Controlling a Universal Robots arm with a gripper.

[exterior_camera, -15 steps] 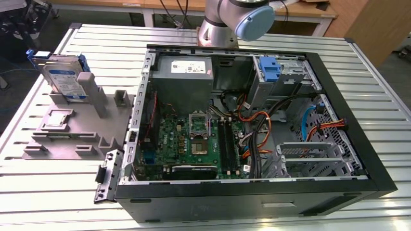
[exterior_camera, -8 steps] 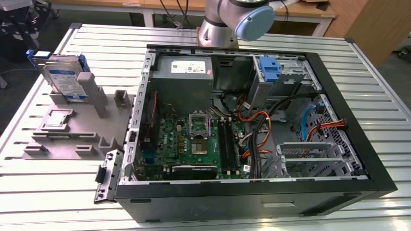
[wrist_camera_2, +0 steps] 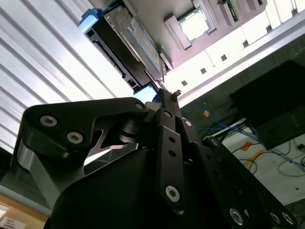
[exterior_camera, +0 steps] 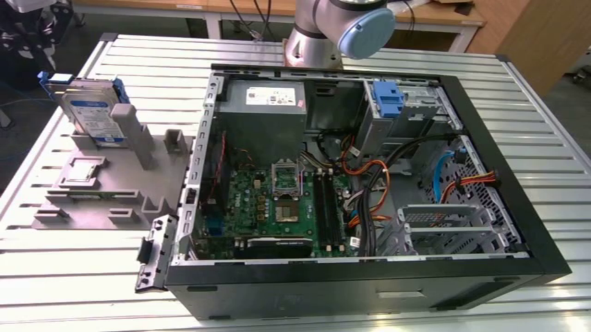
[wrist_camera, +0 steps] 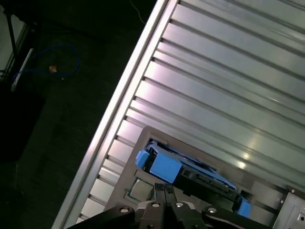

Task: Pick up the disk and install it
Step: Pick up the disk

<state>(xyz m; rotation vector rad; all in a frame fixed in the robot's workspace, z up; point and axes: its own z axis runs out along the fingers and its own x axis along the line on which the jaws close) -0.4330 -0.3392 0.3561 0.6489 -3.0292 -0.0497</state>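
Standing vert. in rack (exterior_camera: 111, 185): 1 disk (exterior_camera: 93, 112)

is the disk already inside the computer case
No, the disk stands upright in the grey holder outside the open computer case, at the exterior view's left.

My exterior view is bright and evenly lit from overhead. The ribbed silver aluminium table (exterior_camera: 517, 138) glares pale, while the open black computer case (exterior_camera: 369, 283) is shadowed inside. In both wrist views the slats blow out into white, pink-tinged streaks. The black gripper (wrist_camera_2: 164, 95) looms dark and soft in the second wrist view, and the dark floor (wrist_camera: 47, 119) is murky in the first wrist view.
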